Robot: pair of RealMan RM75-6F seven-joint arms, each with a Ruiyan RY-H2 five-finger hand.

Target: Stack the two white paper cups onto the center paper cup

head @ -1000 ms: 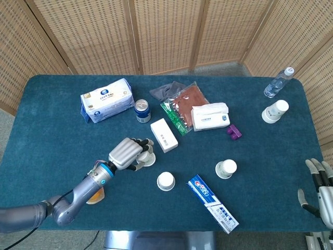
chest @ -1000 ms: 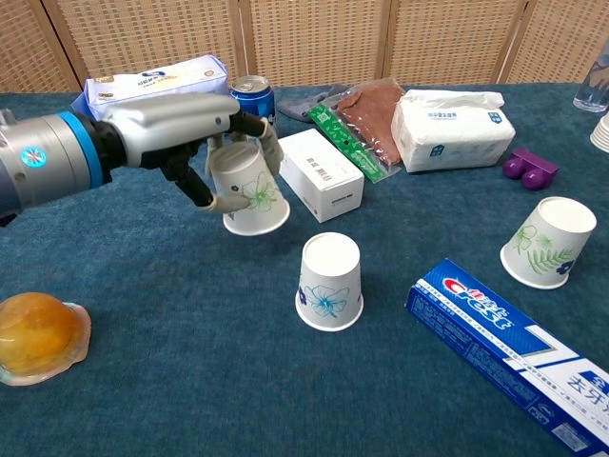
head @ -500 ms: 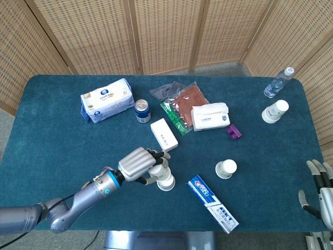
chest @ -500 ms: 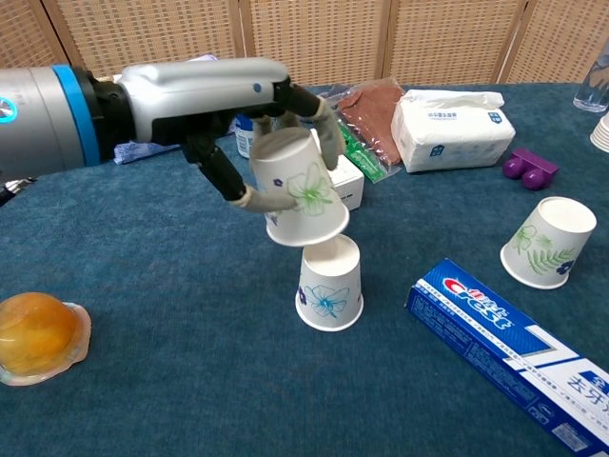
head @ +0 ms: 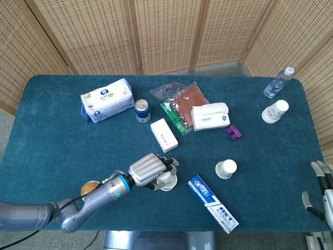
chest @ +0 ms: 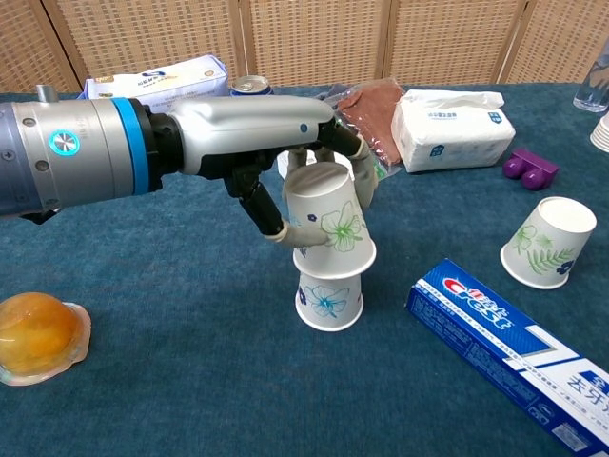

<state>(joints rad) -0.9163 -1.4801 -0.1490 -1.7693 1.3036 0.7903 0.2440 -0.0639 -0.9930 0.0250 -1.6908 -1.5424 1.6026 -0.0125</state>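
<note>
Moved: held cup (chest: 328,221) carried from beside white box (head: 164,135) to over center cup (chest: 329,296), now tilted on its top.
Left hand (chest: 276,143): fingers (chest: 366,173) clamped on held cup.
Right hand (head: 323,192): at tabletop's (head: 52,140) edge, fingers apart, empty.
Third cup (chest: 549,241): inverted, right of toothpaste box (chest: 514,352), well apart from center cup.
Surroundings: blue tabletop, wicker screens (head: 166,31) behind.
</note>
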